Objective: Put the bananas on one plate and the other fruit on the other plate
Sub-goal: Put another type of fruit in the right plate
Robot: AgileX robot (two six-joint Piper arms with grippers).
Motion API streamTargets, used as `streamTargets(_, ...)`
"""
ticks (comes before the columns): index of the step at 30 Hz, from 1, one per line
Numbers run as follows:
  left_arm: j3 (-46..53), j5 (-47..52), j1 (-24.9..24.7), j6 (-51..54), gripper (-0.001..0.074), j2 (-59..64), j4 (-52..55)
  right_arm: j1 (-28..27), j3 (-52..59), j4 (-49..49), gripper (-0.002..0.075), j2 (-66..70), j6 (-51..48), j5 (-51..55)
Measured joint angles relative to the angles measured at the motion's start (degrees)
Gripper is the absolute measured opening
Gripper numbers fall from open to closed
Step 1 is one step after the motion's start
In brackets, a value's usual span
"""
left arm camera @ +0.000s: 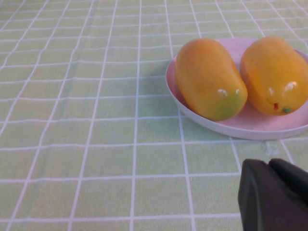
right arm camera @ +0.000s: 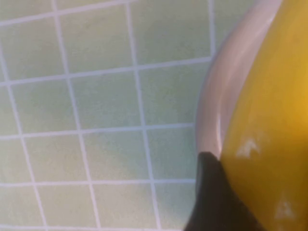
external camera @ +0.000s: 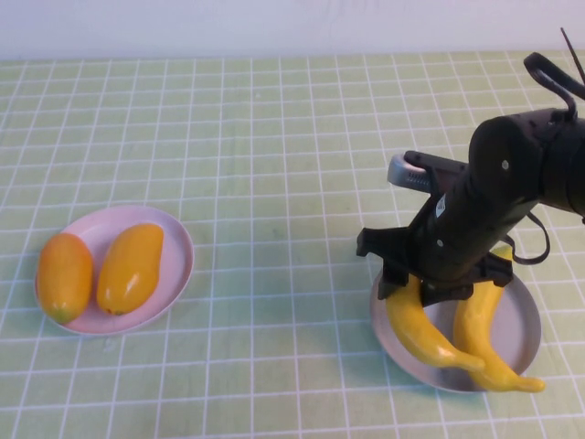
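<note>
So the righthand banana is lying on the grey-blue plate (external camera: 526, 340) at about 4 o'clock on the table, nearest the robot's side, with the lefthand one still held over it by the right gripper. The righthand one's tip is poking out past the plate's near rim, hanging over the checked green tablecloth (external camera: 274, 183).

The right gripper (external camera: 437, 291) is sitting right down over the far ends of the bananas, with the dark arm coming in from 3 o'clock. In the right wrist view a dark finger (right arm camera: 214, 197) is pressing up against yellow banana skin (right arm camera: 269, 130) just inside the plate's rim (right arm camera: 219, 106), and the jaws are clamped on it.

Over at 8 o'clock, well apart from all that, the pink plate (external camera: 178, 251) is carrying the two orange-yellow fruits (external camera: 96, 270), lying next to each other.

The left gripper (left arm camera: 274, 195) is only showing up as a dark bit in the left wrist view, hanging near the pink plate (left arm camera: 250, 127) and the fruits (left arm camera: 209, 79), touching neither. Its fingers are together.
</note>
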Motion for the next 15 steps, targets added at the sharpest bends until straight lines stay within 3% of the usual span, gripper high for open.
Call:
streamTargets(7, 0.0, 0.0, 0.0, 0.0, -0.0003, 0.0, 0.0, -0.1, 0.7, 0.1, 0.0323, 0.0, 0.4, -0.6)
streamTargets(15, 0.0, 0.0, 0.0, 0.0, -0.0003, 0.0, 0.0, -0.1, 0.7, -1.4, 0.0440, 0.0, 0.4, 0.2)
